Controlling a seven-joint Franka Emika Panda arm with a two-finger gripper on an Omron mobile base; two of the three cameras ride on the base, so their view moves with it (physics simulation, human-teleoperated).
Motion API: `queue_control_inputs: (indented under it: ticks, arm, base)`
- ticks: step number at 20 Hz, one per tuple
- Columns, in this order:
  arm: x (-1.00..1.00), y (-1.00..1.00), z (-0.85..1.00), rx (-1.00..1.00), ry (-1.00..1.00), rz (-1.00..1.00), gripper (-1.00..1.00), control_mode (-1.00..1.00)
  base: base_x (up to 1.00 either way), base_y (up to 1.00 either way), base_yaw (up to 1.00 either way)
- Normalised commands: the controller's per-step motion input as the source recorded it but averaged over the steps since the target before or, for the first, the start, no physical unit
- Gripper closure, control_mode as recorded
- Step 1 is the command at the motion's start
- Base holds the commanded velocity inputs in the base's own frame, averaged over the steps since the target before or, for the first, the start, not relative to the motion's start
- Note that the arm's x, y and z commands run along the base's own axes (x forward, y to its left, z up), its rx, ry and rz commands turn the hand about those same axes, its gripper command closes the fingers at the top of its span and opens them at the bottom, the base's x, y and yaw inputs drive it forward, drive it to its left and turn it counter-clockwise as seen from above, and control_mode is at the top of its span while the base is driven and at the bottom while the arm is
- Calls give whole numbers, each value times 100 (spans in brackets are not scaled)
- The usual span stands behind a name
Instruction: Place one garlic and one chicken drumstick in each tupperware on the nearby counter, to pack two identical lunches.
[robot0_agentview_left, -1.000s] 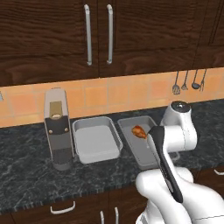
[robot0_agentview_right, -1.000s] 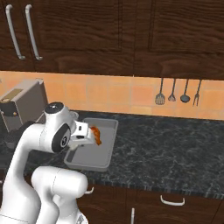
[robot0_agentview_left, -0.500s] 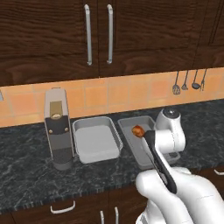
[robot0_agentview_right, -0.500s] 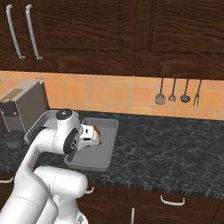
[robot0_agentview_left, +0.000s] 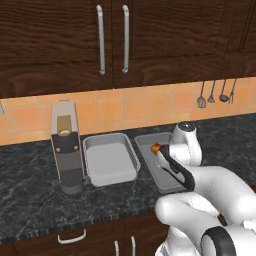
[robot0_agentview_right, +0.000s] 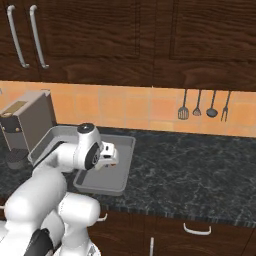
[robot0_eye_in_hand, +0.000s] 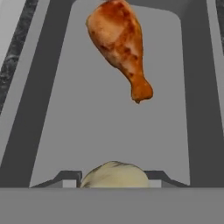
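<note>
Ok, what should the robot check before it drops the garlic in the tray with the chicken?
1. Garlic sits between the gripper fingertips: ok.
2. Gripper is over the darker tupperware: ok.
3. Chicken drumstick already lies in that tray: ok.
4. Bare tray floor lies between garlic and drumstick: ok.
5. Pale tupperware has garlic and a drumstick too: not ok, nothing in it.
6. Gripper is low enough for a soft drop: cannot tell.
</note>
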Motion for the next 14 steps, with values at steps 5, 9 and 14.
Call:
queue_control_inputs:
  ticks: [5,9,14]
  arm:
    - [28,0,-70,0,0,0,-100,-100]
    - [-1,0,-18,0,-5,0,-100,-100]
    - [-73,0,96,0,-27,0,-100,-100]
  base:
    - [0,0,0]
    - [0,0,0]
    - [0,0,0]
